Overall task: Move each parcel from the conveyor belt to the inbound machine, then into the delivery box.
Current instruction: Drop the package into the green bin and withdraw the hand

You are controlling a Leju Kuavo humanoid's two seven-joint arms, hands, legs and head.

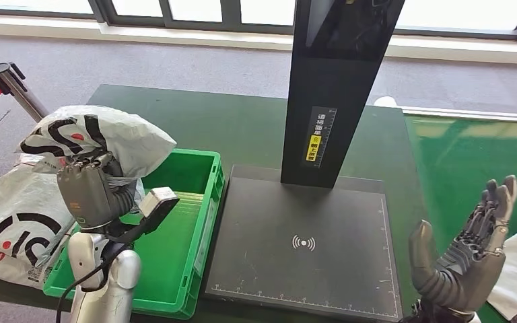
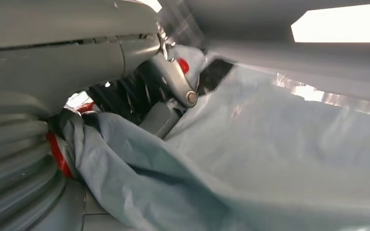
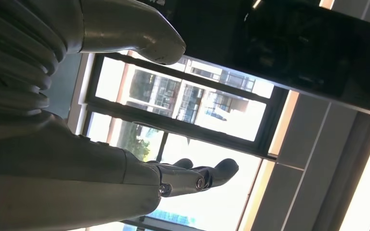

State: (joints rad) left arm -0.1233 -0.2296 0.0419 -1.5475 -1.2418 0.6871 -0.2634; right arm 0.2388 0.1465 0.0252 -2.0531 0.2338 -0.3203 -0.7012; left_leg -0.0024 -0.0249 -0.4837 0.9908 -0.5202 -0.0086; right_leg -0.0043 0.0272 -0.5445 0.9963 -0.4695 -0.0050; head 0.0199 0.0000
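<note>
Green tabletop point(image 1: 249, 128) is carrying the green delivery box point(image 1: 195, 222) at nine o'clock of the black inbound machine point(image 1: 309, 242). Left hand point(image 1: 91, 192) is gripping a soft, probably light parcel point(image 1: 101, 138) by bunched film above the box; right hand point(image 1: 468, 259) is waiting, fingers spread

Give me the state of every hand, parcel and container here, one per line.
left hand: grips the white parcel
white parcel: held up over the green bin's left end
green bin: empty, on the table
inbound machine: platform bare
right hand: open, raised, holding nothing
second parcel: lying left of the bin
</note>
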